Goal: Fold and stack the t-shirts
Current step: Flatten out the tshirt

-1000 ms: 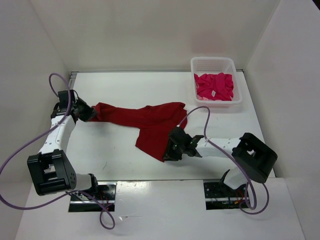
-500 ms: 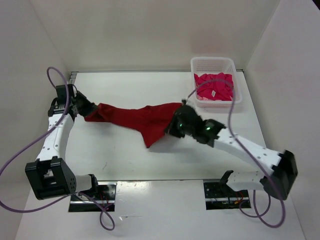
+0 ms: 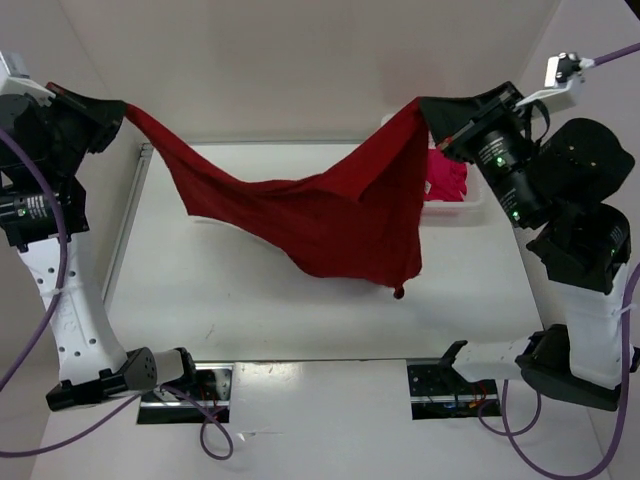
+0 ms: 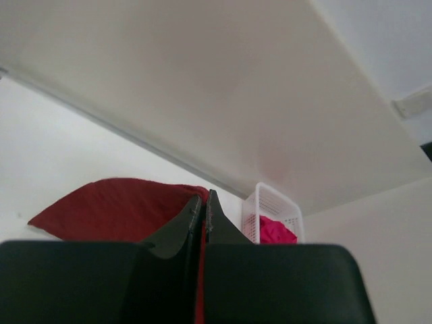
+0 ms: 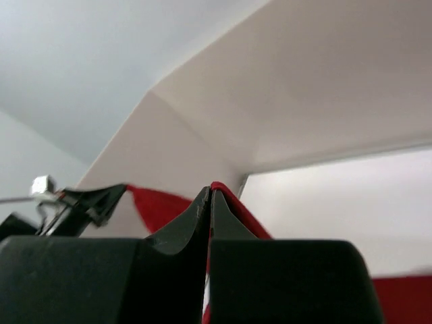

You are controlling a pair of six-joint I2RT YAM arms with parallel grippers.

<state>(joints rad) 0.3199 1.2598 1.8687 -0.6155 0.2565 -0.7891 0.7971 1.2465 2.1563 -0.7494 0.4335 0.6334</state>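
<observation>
**A:** Why is the dark red t-shirt [image 3: 330, 215] up in the air and not lying on the worktop [image 3: 240, 320]?

**B:** It is strung between the two arms, each raised high at its own side. I take it as a spreading move: held by two points far apart, the cloth hangs open under its own weight, so it can be laid down flat for folding.

**A:** How does it look?

**B:** It sags in a broad swag. The top edge dips in the middle, and the right half drops in a long flap. The lowest corner is near the worktop, but I cannot tell if it touches. The fabric looks soft and limp, and some folds run across it, so it is not yet flat.

**A:** And the white basket [image 4: 268, 202]?

**B:** It sits at the far right corner, partly behind the hanging cloth. The magenta t-shirt [image 4: 273, 231] is crumpled inside it, waiting its turn, I would guess. I see no pale pink one.

**A:** The claws?

**B:** The left claw [image 4: 204, 197] is clenched on the shirt's left end, with a sliver of red pinched between its jaws. The right claw [image 5: 207, 192] is clamped on the right end, with red cloth draping over its tip. Both grip only a thin edge, so a sharp tug could pull it free.
</observation>
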